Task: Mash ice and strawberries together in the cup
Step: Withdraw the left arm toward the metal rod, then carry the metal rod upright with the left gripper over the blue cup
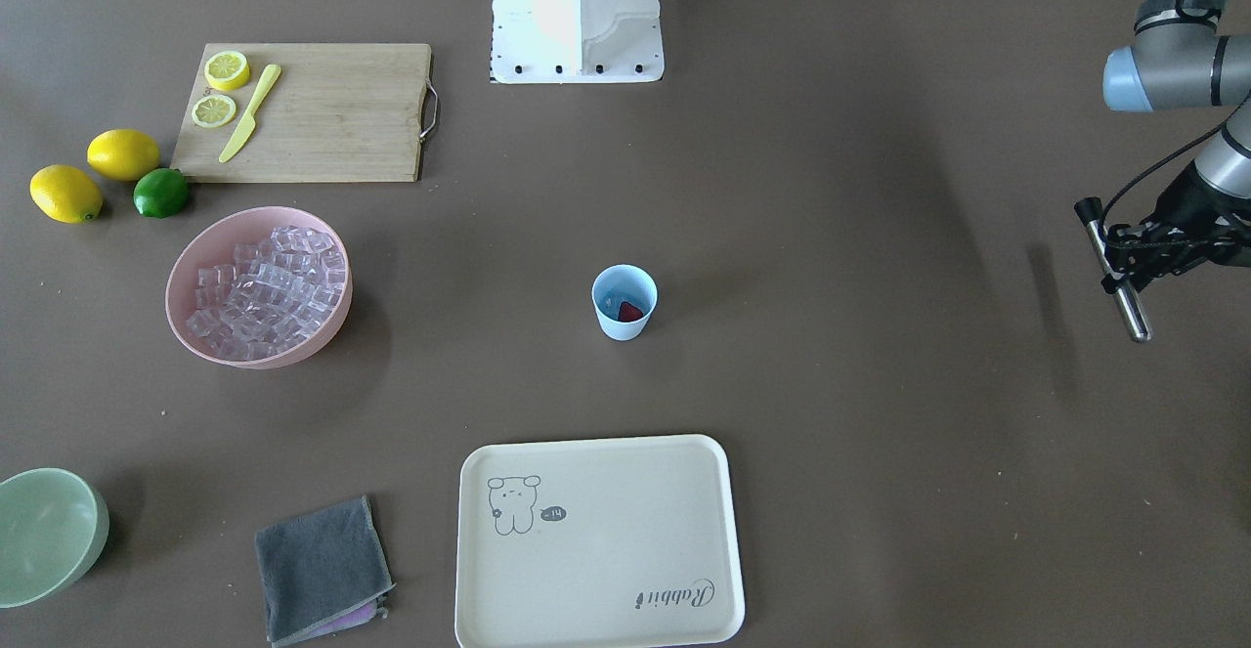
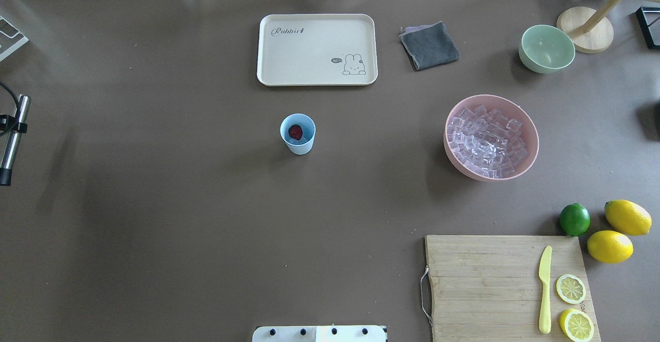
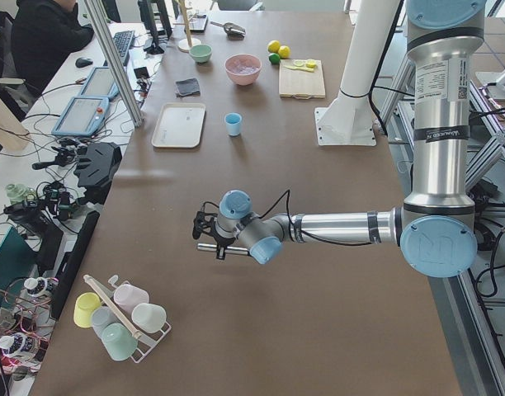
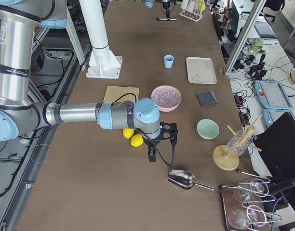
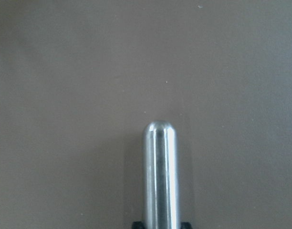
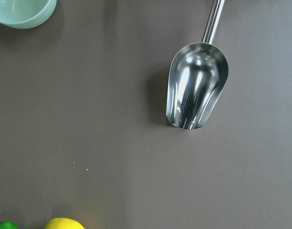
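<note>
The light-blue cup (image 2: 297, 145) stands upright mid-table. A red strawberry (image 2: 295, 132) lies inside it on pale ice that is hard to make out. More ice (image 2: 487, 141) fills a pink bowl (image 2: 534, 141). My left gripper (image 1: 1114, 255) hovers far off to my left of the cup, shut on a metal rod (image 1: 1126, 291) with a rounded tip (image 5: 159, 157). My right gripper (image 4: 159, 139) shows only in the exterior right view, near the lemons; it is wide open.
A metal scoop (image 6: 196, 86) lies on the table under the right wrist. A cream tray (image 2: 317, 48), a grey cloth (image 2: 429, 45), a pale green bowl (image 2: 546, 48), a cutting board (image 2: 484, 280) with a yellow knife and lemon halves, two lemons and a lime (image 2: 574, 219) surround the middle.
</note>
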`<state>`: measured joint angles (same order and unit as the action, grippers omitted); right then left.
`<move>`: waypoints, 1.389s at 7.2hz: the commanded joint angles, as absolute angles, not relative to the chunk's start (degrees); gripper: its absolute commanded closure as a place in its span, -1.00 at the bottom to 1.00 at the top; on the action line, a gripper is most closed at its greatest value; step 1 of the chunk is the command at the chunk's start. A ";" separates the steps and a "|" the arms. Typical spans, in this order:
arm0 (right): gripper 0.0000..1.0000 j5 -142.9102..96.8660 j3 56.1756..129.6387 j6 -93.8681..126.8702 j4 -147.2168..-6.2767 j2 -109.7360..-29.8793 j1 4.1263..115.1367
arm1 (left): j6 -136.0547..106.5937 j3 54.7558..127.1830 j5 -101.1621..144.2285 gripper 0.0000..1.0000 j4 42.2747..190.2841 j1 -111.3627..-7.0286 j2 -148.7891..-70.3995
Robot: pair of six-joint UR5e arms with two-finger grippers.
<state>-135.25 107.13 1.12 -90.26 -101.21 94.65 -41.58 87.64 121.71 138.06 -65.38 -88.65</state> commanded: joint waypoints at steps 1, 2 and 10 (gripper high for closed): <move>-1.00 -135.26 107.22 1.06 -90.26 -101.25 94.66 | -45.76 98.47 109.43 0.53 130.56 -67.77 -94.64; -1.00 -135.26 107.40 1.14 -90.26 -101.25 94.66 | -47.53 101.74 102.64 0.53 127.21 -67.42 -97.79; -1.00 -135.26 107.32 1.14 -90.26 -101.51 94.66 | -71.19 101.43 44.16 0.53 102.04 -27.53 -129.37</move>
<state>-135.26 107.39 1.14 -90.26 -101.48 94.66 -69.60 103.35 49.90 104.02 -31.22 -126.22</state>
